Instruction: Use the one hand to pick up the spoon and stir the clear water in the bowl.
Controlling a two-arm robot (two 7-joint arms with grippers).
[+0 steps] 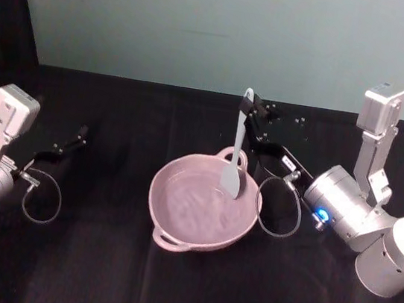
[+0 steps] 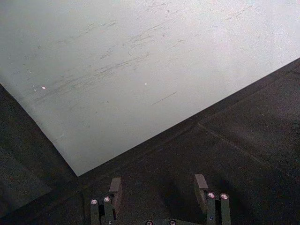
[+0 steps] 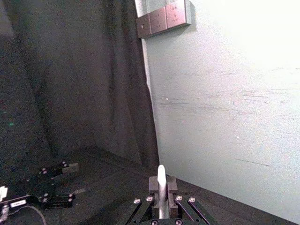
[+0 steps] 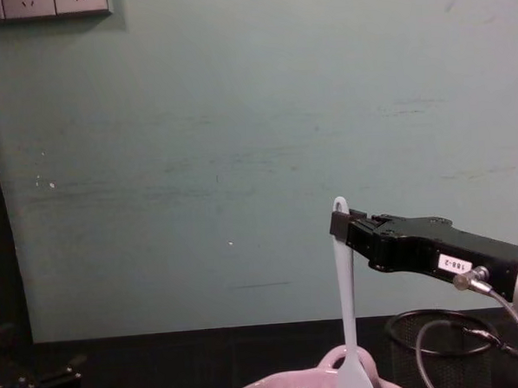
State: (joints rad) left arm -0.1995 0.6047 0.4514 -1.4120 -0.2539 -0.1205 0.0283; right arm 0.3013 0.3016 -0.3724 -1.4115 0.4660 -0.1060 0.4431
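At the near edge of the black counter the cloth lies bare, w/ open room in front of the bowl and on both its sides. The bowl, pale pink and glossy, sits about mid-counter, w/ one loop handle on the near rim and another on the far rim. The spoon stands almost upright in it, paddle end down in the bowl's far-right part, close to the far rim. Whether it touches the bowl wall I cannot tell. The handle tip w/ its small hole points up. The water line is not readable.

The right gripper reaches in from the right, above the counter. Its jaws are clamped tight on the spoon's handle just below the hole. The right wrist view shows the white tip poking up btwn them. Under that arm, just right of the bowl, stands a black mesh cup. It is near the bowl's rim, but I cannot tell if there is a gap. A thin cable loop hangs off the wrist beside it.

The left gripper is well apart at the counter's left side, low over the cloth, not resting on it. Its jaws are spread wide w/ nothing btwn them. A broad strip of bare cloth lies btwn it and the bowl.

Farthest back, the counter's rear edge meets a pale green wall, w/ a socket strip high at the left.
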